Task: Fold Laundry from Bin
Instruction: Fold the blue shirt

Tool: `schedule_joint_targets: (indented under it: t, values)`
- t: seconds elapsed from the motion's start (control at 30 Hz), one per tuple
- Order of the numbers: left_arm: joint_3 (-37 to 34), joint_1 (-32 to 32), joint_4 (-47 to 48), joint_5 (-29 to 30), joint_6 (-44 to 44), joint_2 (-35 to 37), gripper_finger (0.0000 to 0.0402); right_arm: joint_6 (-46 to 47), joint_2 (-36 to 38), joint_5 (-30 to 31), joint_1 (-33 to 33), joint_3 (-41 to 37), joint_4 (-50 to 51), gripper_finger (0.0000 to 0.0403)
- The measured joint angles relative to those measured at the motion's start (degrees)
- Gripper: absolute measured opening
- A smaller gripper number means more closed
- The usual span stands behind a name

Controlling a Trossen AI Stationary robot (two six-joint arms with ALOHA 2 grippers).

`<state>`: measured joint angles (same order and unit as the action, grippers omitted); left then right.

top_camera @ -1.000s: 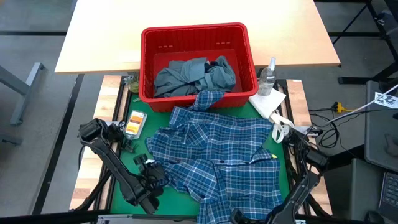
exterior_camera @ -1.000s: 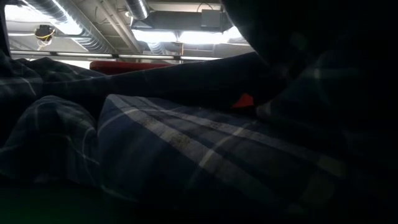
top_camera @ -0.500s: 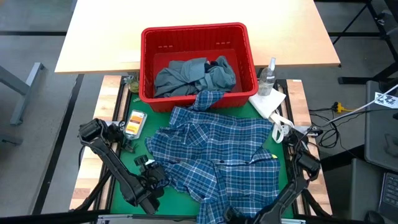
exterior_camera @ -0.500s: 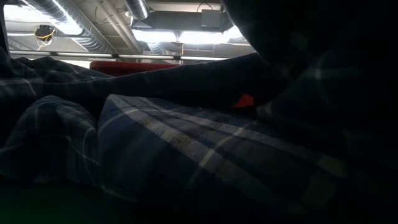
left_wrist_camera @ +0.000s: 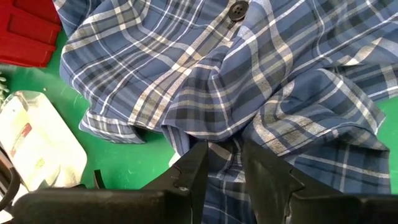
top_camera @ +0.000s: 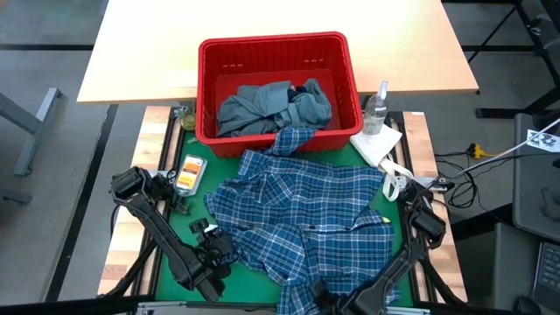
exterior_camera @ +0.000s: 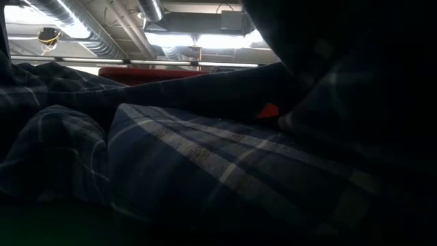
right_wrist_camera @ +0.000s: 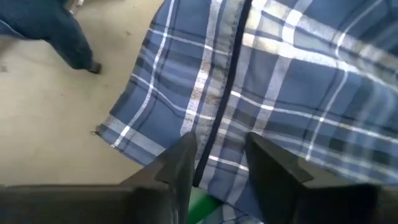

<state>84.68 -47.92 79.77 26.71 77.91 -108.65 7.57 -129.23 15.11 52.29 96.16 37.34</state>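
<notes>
The blue-white plaid shirt (top_camera: 302, 219) is lying spread and rumpled over the green mat (top_camera: 166, 262) on the counter (top_camera: 416, 140), its collar end touching the near wall of the red bin (top_camera: 273, 44), which is sitting at the far edge of the mat. Inside the bin a grey-blue garment (top_camera: 267, 105) is lying bunched. The left pincer (left_wrist_camera: 224, 171) is resting at the shirt's left edge near the front of the mat, its two fingers (left_wrist_camera: 194, 168) pinching a fold of the plaid cloth between them — the wrist view is showing fabric gathered in the narrow gap. The right pincer (right_wrist_camera: 217, 165) is sitting at the shirt's front hem, over the edge of the counter, with a seam of the plaid running between its fingers; the fingers are standing a little apart on either side of the hem, and the cloth is lying beneath them — not gripped. A clear spray bottle (top_camera: 378, 107) is standing just right of the bin, with a white paper towel (top_camera: 378, 144) beside it. A small packet (top_camera: 189, 172) is lying on the mat left of the shirt. The low view is filled by dark plaid folds, a strip of the red bin showing behind.
</notes>
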Motion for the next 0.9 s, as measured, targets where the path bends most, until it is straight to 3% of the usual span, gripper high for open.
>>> schedule_joint_targets:
  t: [0.13, 0.37, 0.6, 0.9]
  values:
    - [0.00, 0.00, 0.00, 0.01, 0.00, 0.00, 0.0096, 2.62, -0.42, -2.24, -0.31, 0.02, -0.04, 0.0115]
    - [0.00, 0.00, 0.02, 0.01, 0.00, 0.01, 0.0096, 2.75, -0.60, -2.63, -0.26, -0.04, -0.32, 0.0011]
    - [0.00, 0.00, 0.04, 0.01, -0.02, 0.01, 0.0096, 4.21, -0.42, -2.64, -0.26, 0.41, -0.17, 0.0020]
    - [0.00, -0.65, 0.11, -0.01, -0.02, 0.01, 0.0096, 2.47, -1.01, 1.37, -0.31, 7.37, 5.78, 0.0004]
